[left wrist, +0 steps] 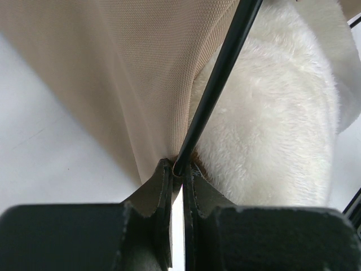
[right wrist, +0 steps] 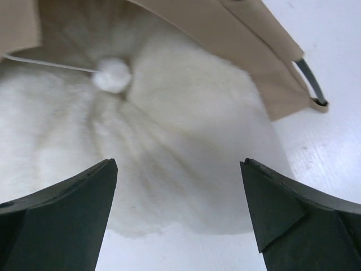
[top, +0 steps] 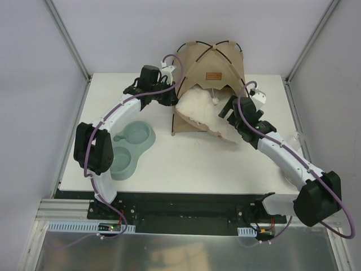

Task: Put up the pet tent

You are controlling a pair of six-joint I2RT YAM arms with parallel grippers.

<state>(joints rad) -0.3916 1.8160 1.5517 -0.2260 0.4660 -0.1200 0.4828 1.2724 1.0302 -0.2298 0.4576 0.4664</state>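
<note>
Pet tent [top: 211, 65] is seen standing at the table's [top: 186, 164] 12 o'clock edge. Left gripper [left wrist: 177, 168] is clamped on black pole [left wrist: 220, 79] at tent's 9 o'clock. Right gripper [right wrist: 177, 192] is held apart over white cushion [right wrist: 186, 147].

The pet tent [left wrist: 101, 68] is matt tan cloth with a fine woven grain; its pole [left wrist: 221, 68] is smooth, glossy black. The cushion [left wrist: 271, 130] is white, deep-piled fluff; the table [top: 197, 164] is smooth matt white.
</note>
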